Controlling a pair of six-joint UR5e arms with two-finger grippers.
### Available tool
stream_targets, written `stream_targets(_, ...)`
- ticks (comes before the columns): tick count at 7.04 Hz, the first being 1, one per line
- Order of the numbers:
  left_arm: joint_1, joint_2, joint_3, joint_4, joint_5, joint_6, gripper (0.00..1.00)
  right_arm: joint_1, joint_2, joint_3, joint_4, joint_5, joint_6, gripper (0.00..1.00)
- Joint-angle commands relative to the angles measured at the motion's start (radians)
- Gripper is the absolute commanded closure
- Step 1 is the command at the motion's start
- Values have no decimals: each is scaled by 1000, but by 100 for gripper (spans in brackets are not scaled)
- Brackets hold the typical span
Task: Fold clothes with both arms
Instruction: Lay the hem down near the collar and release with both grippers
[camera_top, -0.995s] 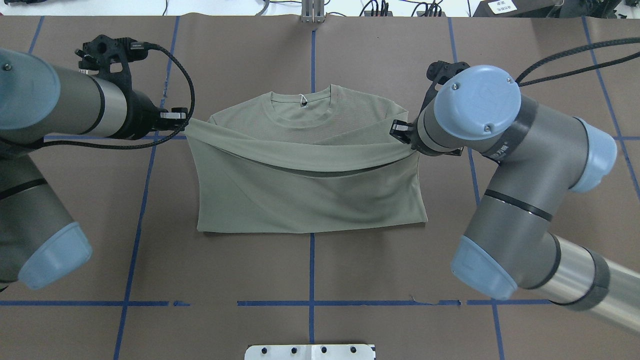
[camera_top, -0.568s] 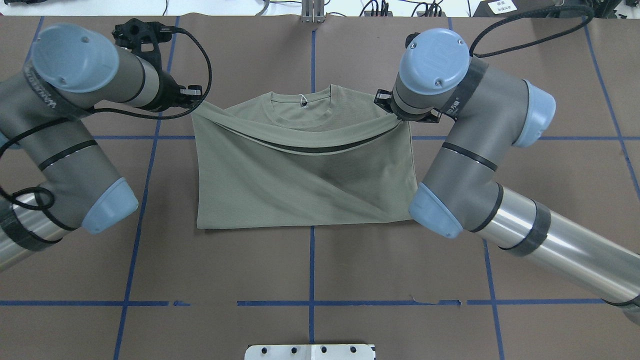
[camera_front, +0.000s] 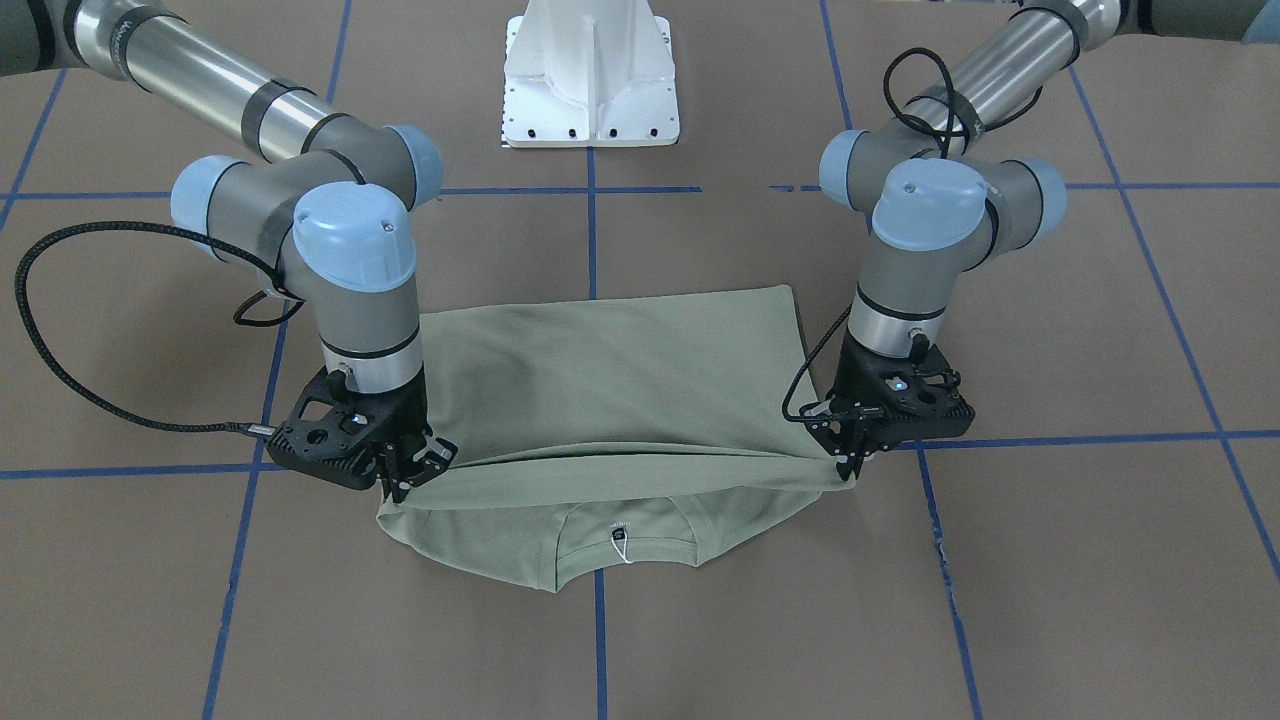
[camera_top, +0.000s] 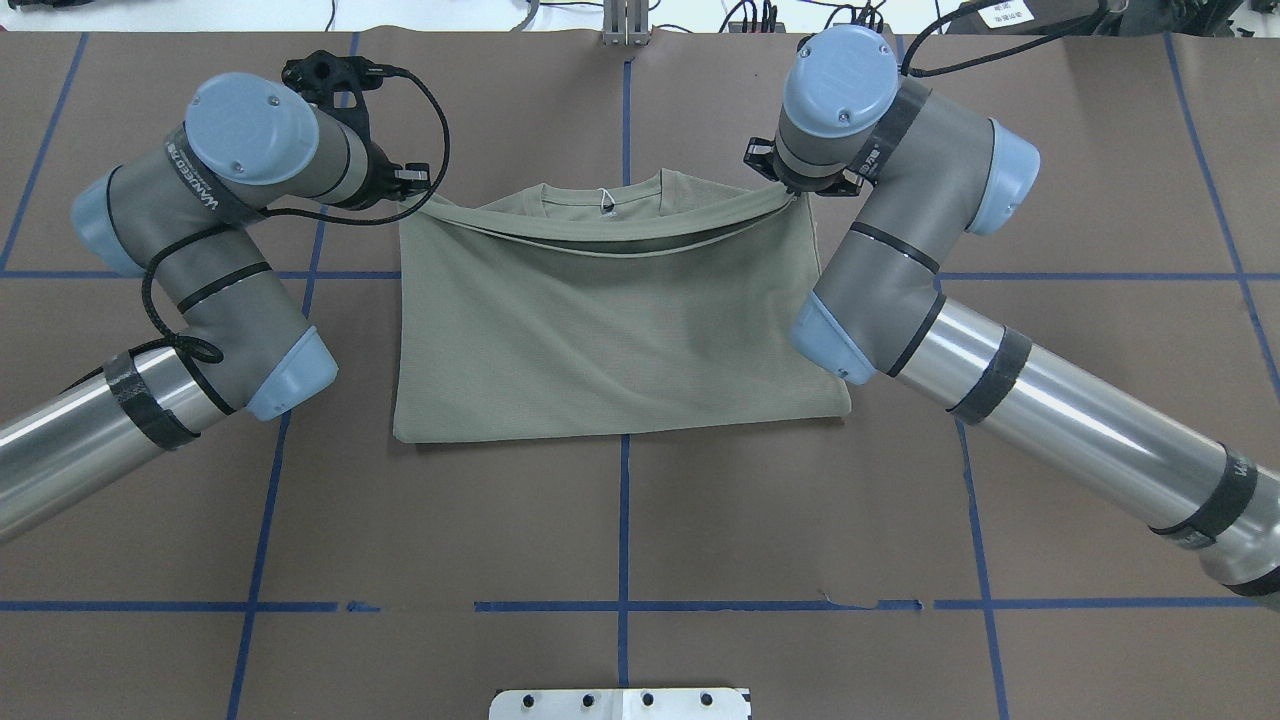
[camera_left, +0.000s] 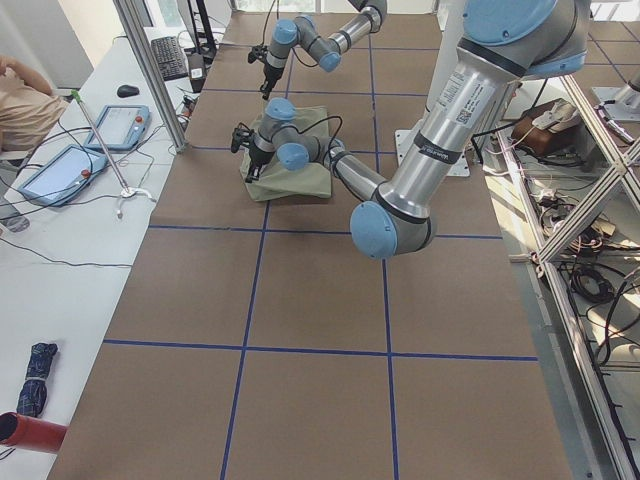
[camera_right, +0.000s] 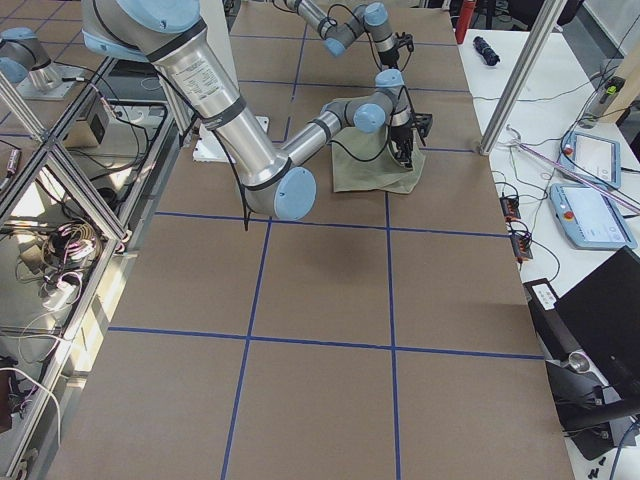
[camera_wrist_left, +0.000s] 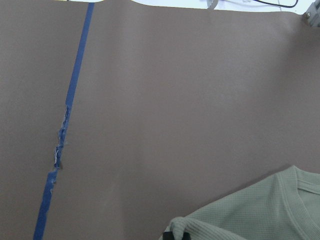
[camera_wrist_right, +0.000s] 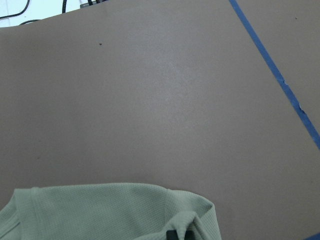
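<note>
Two robot arms pinch a folded sage-green shirt (camera_top: 600, 330) mid-table (camera_top: 800, 520).
The print on the neck label (camera_top: 606, 203) is too small to read. The left gripper (camera_top: 415, 185) and right gripper (camera_top: 790, 190) each have their jaws closed on a corner of the raised folded edge. The shirt lies widthways with its collar facing away from the robot. Blue tape lines (camera_top: 624, 520) cross the table.

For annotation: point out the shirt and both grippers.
shirt (camera_top: 620, 340), overhead exterior view, middle of the folded-over layer.
left gripper (camera_front: 849, 466), front-facing view, between fingertips.
right gripper (camera_front: 399, 487), front-facing view, between fingertips.
</note>
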Motion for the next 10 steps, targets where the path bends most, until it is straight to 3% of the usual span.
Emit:
stream_targets(1, 1, -13, 29, -9, 2, 2, 100, 17, 12, -49, 7, 7, -35, 100)
stream_targets(3, 1, -19, 35, -9, 2, 2, 100, 27, 13, -58, 7, 7, -75, 100)
stream_targets(4, 4, -22, 35, -21, 2, 2, 59, 25, 13, -66, 7, 8, -79, 46)
stream_targets(5, 18, -16, 29, -45, 1, 40, 1, 24, 15, -70, 7, 8, -85, 0)
stream_targets(7, 22, 46, -67, -75, -12, 79, 0, 30, 3, -37, 15, 83, -153, 0)
stream_targets(8, 44, 130, -172, -75, -65, 77, 0, 28, -19, 6, 15, 85, -156, 0)
stream_targets(10, 135, 303, -375, -86, -70, -9, 0, 28, -39, 45, 15, 83, -156, 0)
